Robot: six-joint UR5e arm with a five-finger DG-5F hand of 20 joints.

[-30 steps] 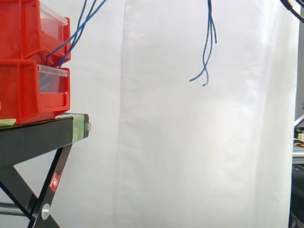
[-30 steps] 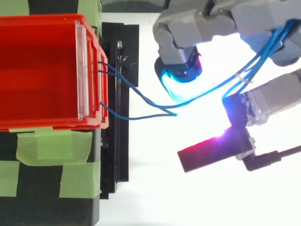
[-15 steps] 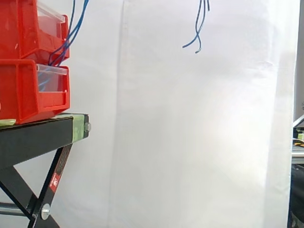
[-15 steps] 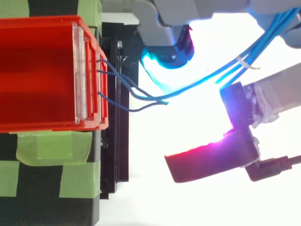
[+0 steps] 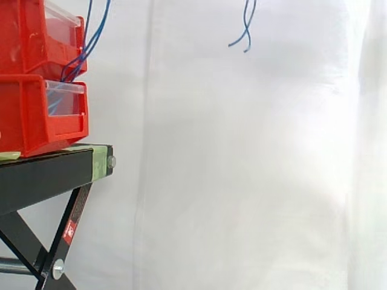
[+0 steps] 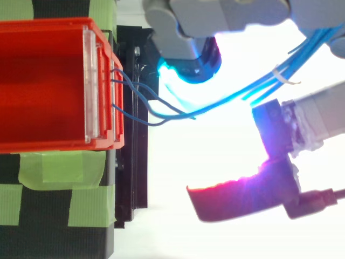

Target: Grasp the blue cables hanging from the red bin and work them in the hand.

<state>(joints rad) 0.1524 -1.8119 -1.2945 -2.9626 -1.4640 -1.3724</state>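
Several thin blue cables [image 6: 215, 105], bound by a pale tie [image 6: 277, 72], are drawn from the front of the lower red bin to the hand [image 6: 226, 13] and pinched between its curled fingers [image 6: 318, 116]. Their loose ends are seen dangling in the side view. Blue strands are glimpsed behind the clear panel [image 5: 66, 104] of the lower red bin [image 5: 30, 124]. Both bins are carried on the black stand [image 5: 48, 172].

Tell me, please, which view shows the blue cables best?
The top view: the blue cables run from the red bin into the hand. The side view shows them cut off above, loose ends dangling.
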